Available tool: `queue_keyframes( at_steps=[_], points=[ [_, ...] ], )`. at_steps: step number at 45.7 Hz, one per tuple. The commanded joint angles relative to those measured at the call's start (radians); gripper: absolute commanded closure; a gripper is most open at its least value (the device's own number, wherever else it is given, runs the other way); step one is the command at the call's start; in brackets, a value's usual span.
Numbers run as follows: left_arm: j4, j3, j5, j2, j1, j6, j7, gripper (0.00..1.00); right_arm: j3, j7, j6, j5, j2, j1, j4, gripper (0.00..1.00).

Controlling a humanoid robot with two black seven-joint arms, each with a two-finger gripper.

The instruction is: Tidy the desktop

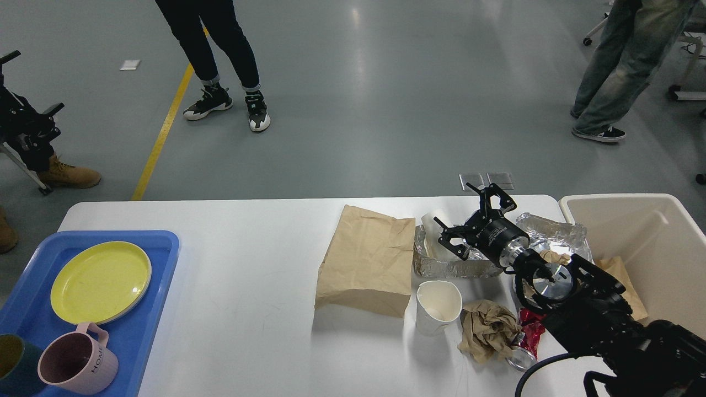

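**Desktop: litter bunched at right end, right gripper open above it**

Desktop fills the lower middle of the view, white and flat. The middle stretch is bare; the clutter sits at the right end beside the bin.

Handling, as I judge it:
- Paper bag: light, floppy, lying flat. Pinch an edge or a corner; a flat top-down grab will likely slip.
- Paper cup: upright, near side, light and crushable. Take it across the rim or wall, gently.
- Crumpled paper: soft, pinch anywhere.
- Foil tray: thin, will deform and tip; a second cup sits in its far-left corner.
- Crushed red can: just right of the crumpled paper, partly hidden by the arm.

Right gripper hangs over the foil tray, fingers spread wide, nothing held. Left gripper is at the far left edge, raised off the desktop, dark and small; can't tell how open it is.

In the way: the right arm covers the foil's right part and the bin's near corner. Items touch or crowd each other, so lifting one may drag a neighbour. Blue tray with plate and mug sits at left, well apart.
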Motion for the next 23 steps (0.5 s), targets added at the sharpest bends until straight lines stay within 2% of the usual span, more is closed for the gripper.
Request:
queue_keyframes(
  at_steps=[1,5,12,23],
  points=[
    [0.005,-0.003,0.0,-0.009,0.043,-0.003,-0.143,0.04,0.0,0.0,0.0,0.0,0.0,0.0,0.0,0.0],
    [0.005,-0.004,0.0,-0.033,0.045,-0.003,-0.18,0.04,0.0,0.0,0.0,0.0,0.0,0.0,0.0,0.0],
    [0.005,-0.01,-0.004,-0.061,0.047,-0.003,-0.184,0.04,0.001,0.0,0.0,0.0,0.0,0.0,0.0,0.0],
    [0.003,-0.03,-0.003,-0.2,0.102,-0.005,-0.183,0.04,0.0,0.0,0.0,0.0,0.0,0.0,0.0,0.0]
  ],
)
